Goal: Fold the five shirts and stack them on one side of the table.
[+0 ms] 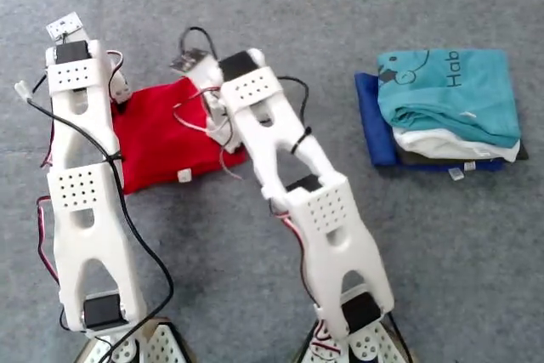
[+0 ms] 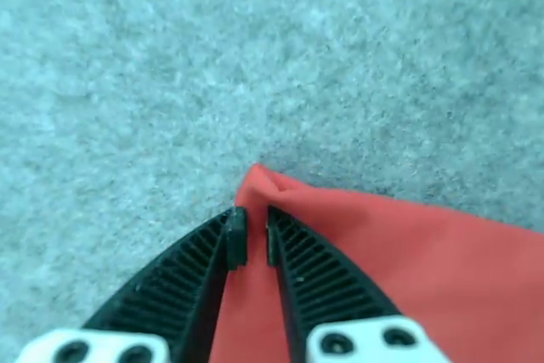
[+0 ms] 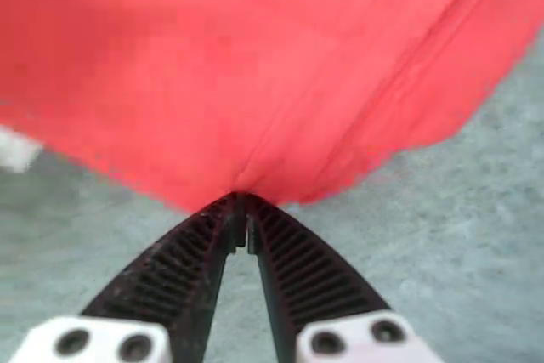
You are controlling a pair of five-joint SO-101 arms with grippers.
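Observation:
A folded red shirt (image 1: 161,138) lies on the grey table between my two arms. My left gripper (image 2: 251,240) is shut on a corner of the red shirt (image 2: 408,261), at the shirt's left edge in the high view (image 1: 119,95). My right gripper (image 3: 240,223) is shut and empty over the edge of the red shirt (image 3: 255,57), at its right side in the high view (image 1: 217,121). To the right stands a stack of folded shirts: a teal shirt (image 1: 450,91) on top, a white one (image 1: 450,144) under it, a blue one (image 1: 374,121) at the bottom.
The grey carpet-like table cover (image 1: 476,252) has free room in front of the stack and between the red shirt and the stack. Cables run along both arms above the red shirt. A white tag (image 1: 184,176) shows at the red shirt's near edge.

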